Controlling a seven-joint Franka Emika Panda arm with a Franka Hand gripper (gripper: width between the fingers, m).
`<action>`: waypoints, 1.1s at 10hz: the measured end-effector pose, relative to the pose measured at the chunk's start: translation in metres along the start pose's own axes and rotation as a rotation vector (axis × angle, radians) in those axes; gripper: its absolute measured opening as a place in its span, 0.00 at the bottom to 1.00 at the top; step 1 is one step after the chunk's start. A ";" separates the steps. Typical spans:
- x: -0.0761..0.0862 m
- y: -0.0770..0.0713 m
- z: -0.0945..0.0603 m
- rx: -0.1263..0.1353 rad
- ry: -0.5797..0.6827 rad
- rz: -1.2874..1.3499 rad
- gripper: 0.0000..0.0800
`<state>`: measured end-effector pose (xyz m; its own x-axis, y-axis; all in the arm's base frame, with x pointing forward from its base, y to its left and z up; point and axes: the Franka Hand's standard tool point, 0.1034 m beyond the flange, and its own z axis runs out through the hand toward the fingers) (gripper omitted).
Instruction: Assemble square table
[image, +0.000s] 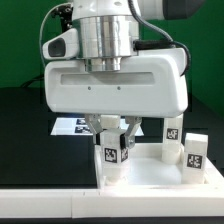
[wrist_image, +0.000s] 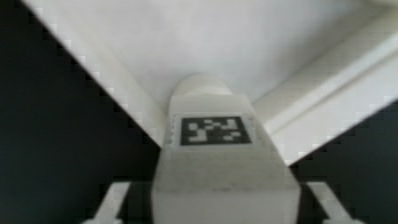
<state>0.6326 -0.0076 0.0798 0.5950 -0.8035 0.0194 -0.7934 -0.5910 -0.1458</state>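
The square table's white top (image: 150, 180) lies at the front of the exterior view; in the wrist view its raised rim (wrist_image: 334, 92) runs toward a corner. One white leg (image: 112, 160) with a black-and-white tag stands upright at the top's corner toward the exterior view's left. My gripper (image: 113, 150) hangs straight over it, one finger on each side. The wrist view shows the leg (wrist_image: 217, 135) between my fingers (wrist_image: 118, 200). The gripper (wrist_image: 217, 208) is closed on the leg, its pads against the sides.
Two more tagged white legs (image: 172, 135) (image: 195, 152) stand upright toward the exterior view's right, one farther back on the top than the other. The marker board (image: 72, 126) lies on the black table behind the gripper. A green backdrop closes the rear.
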 end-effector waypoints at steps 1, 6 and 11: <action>-0.002 -0.003 0.001 -0.008 -0.008 0.228 0.35; -0.002 -0.002 0.002 0.008 -0.021 0.553 0.37; -0.007 -0.010 0.001 0.010 0.003 -0.137 0.80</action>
<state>0.6366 0.0039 0.0799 0.6973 -0.7155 0.0429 -0.7033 -0.6945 -0.1517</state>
